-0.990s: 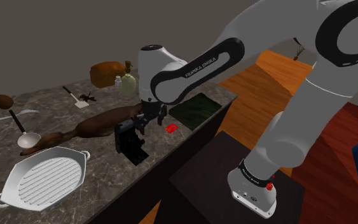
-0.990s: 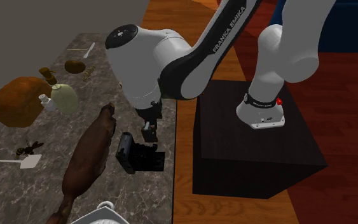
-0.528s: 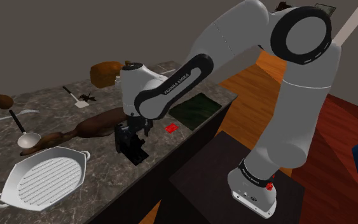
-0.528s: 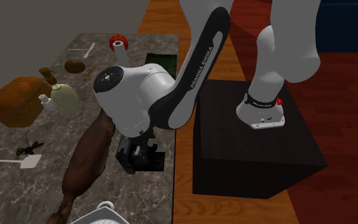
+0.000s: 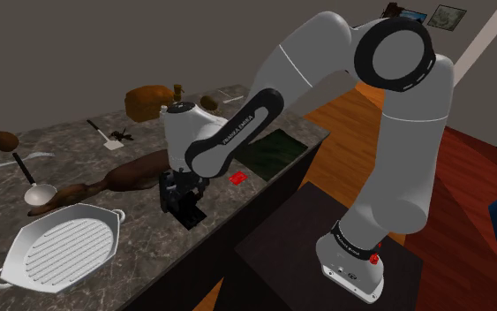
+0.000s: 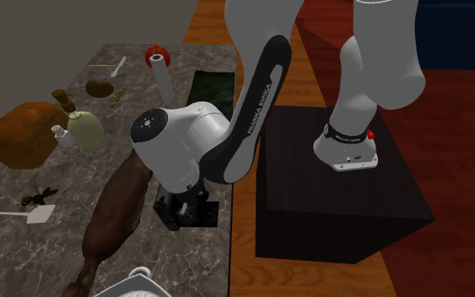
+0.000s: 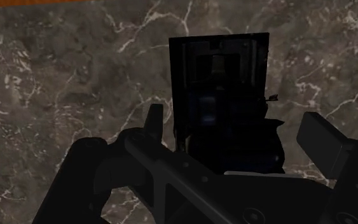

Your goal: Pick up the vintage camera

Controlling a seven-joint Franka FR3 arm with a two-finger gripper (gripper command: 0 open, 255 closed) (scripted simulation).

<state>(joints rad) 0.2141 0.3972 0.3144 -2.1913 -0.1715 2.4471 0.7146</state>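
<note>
Shoulder view, read from left to right across the dark marbled desk: a white ribbed pan at the near corner; a ladle just beyond it; a long brown object lying across the middle; then the camera, a black boxy body standing near the desk's front edge, beside the end of the brown object. The end effector hangs directly over the camera and low upon it. Further right lie a small red tag and a green mat, both apart from the camera; the white arm arches back to the stand at lower right. In the wrist view the end effector is spread, with the camera set between its fingers: one finger stands close beside one face, while the other shows a strip of marble between itself and the body, so the camera is bracketed but not gripped. Judged step: end of the approach, just ahead of the grasp. The next move calls for closing squarely on the two opposite faces, then a straight vertical lift clear of the brown object. An off-centre closure could twist or tip the upright body.
</note>
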